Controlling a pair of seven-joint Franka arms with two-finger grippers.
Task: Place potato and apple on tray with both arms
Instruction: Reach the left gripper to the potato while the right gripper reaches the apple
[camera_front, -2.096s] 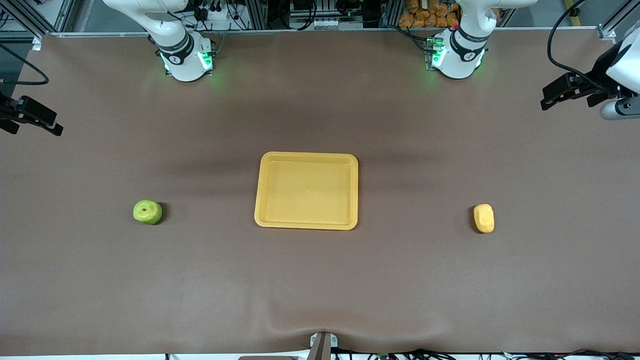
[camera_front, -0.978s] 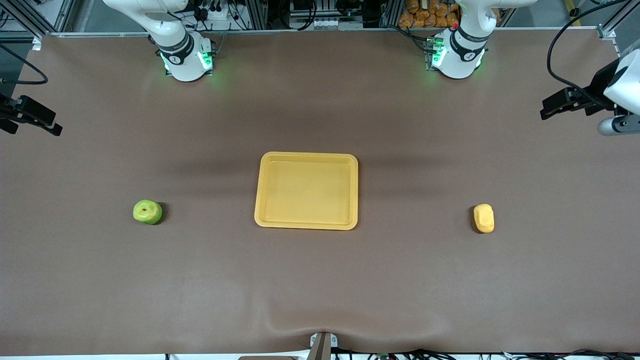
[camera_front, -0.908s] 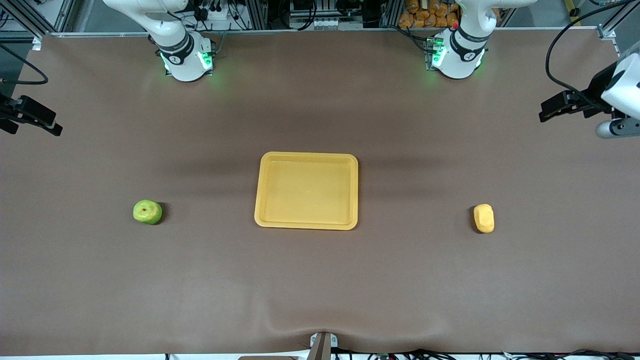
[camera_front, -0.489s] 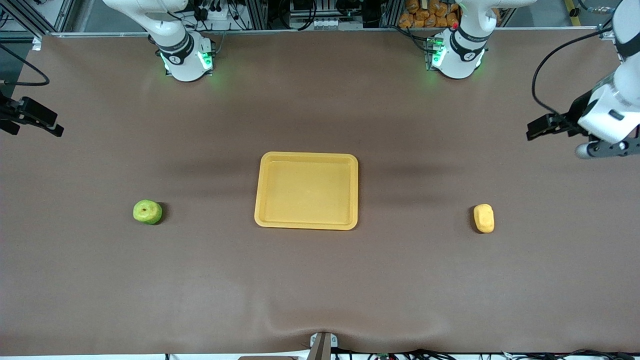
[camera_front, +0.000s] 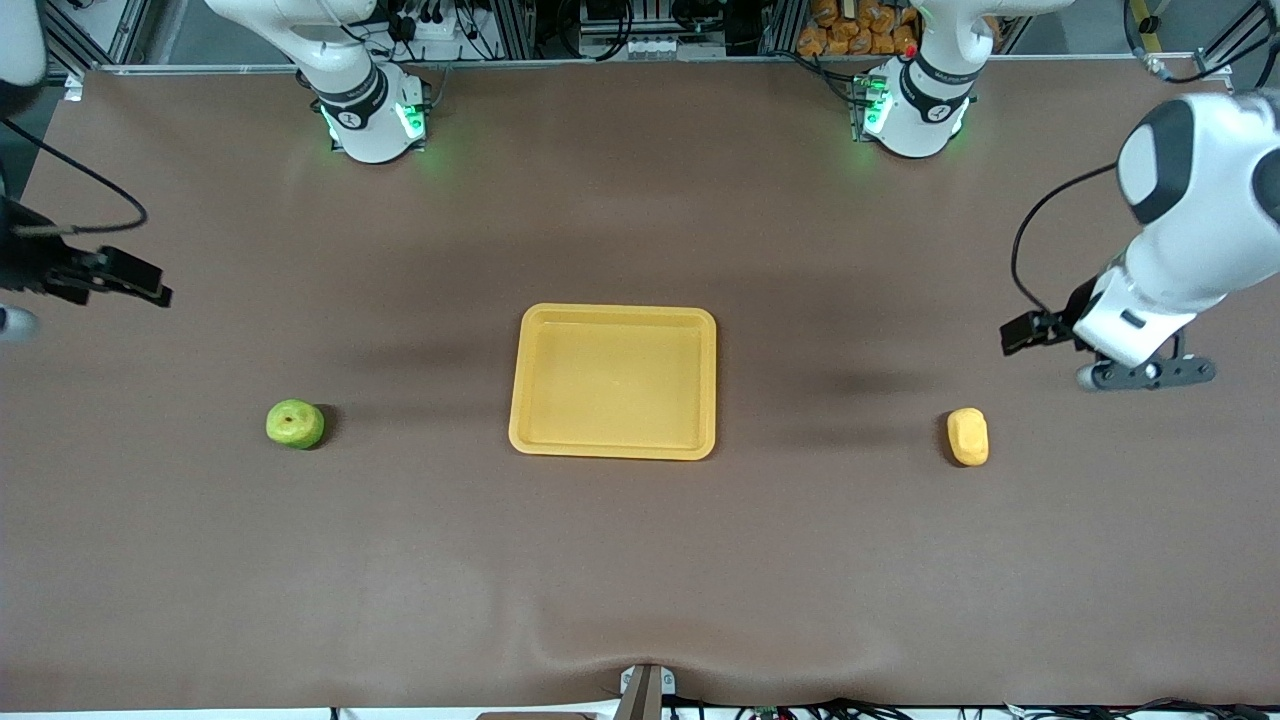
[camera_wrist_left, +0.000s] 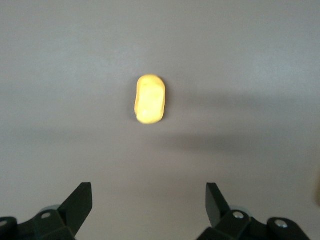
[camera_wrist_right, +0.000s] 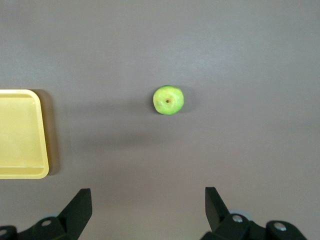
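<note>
The yellow-orange tray lies empty at the middle of the table. The green apple sits on the table toward the right arm's end and shows in the right wrist view, as does a corner of the tray. The pale-yellow potato lies toward the left arm's end and shows in the left wrist view. My left gripper is open and empty, over bare table close to the potato. My right gripper is open and empty, over bare table some way from the apple.
The brown table mat is bare around the three things. The two arm bases stand along the table's edge farthest from the front camera. A small bracket sits at the edge nearest to it.
Both arms have swung in from the table's ends. The left gripper has come down toward the potato. The right gripper has moved toward the apple. Tray, apple and potato have not moved.
</note>
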